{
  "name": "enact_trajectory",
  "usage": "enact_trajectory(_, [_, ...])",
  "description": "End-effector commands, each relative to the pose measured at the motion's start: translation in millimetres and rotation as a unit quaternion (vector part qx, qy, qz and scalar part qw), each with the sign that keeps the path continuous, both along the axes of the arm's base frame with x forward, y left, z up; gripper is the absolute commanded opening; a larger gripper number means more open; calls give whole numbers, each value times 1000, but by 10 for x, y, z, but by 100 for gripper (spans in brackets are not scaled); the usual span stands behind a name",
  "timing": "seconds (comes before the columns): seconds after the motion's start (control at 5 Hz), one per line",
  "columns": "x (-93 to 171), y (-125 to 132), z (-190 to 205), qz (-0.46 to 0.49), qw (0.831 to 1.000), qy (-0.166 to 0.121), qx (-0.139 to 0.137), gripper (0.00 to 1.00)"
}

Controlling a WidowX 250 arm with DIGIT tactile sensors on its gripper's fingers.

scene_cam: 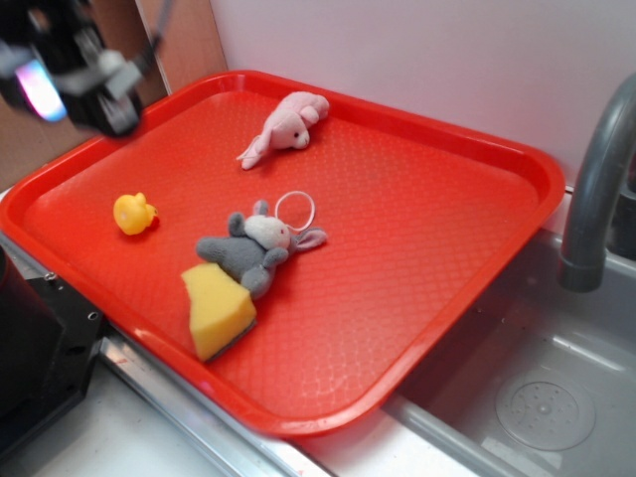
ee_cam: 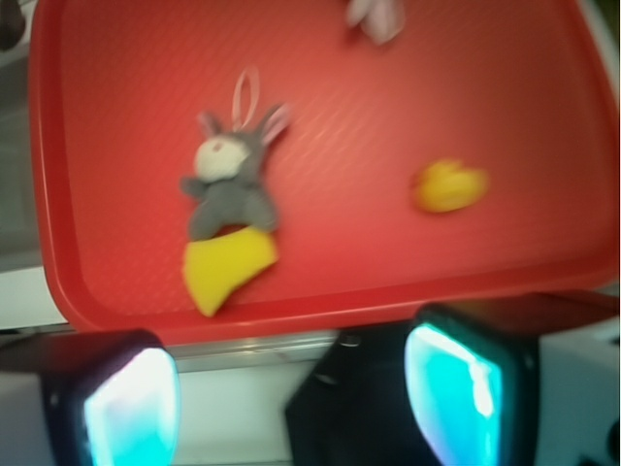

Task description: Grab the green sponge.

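The green sponge [scene_cam: 217, 309] is a yellow foam wedge with a thin dark layer along its lower edge; it lies near the front edge of the red tray [scene_cam: 427, 258], touching the grey plush [scene_cam: 248, 249]. In the wrist view the sponge [ee_cam: 226, 269] shows only its yellow face, just below the plush [ee_cam: 228, 180]. My gripper [scene_cam: 70, 75] hovers high above the tray's left corner, well away from the sponge. Seen from the wrist, the gripper [ee_cam: 291, 403] is open, its two cyan-lit fingers [ee_cam: 131, 413] wide apart with nothing between them.
A small yellow rubber duck [scene_cam: 133, 213] sits on the tray's left side, a pink plush [scene_cam: 286, 125] at the back. A white ring [scene_cam: 296, 208] lies by the grey plush. A grey faucet [scene_cam: 596, 189] and sink [scene_cam: 537, 397] are on the right; a black box [scene_cam: 40, 348] lies front left.
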State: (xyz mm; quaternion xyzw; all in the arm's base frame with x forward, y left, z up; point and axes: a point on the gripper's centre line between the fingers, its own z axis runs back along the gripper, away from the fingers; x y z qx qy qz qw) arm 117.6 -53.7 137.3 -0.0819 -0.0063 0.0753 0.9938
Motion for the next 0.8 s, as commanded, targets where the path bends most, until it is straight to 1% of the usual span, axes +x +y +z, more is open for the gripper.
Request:
enact_trajectory(0.0, [17,-166,-211,-34,998,0,-59,100])
enact_trajectory(0.2, [17,-166,-211,-34,998,0,-59,100])
enact_trajectory(0.4, [61,-314,-505,-18,1000,12,16,100])
enact_trajectory(0.6, [193,-496,-739,-32,999,14,26,100])
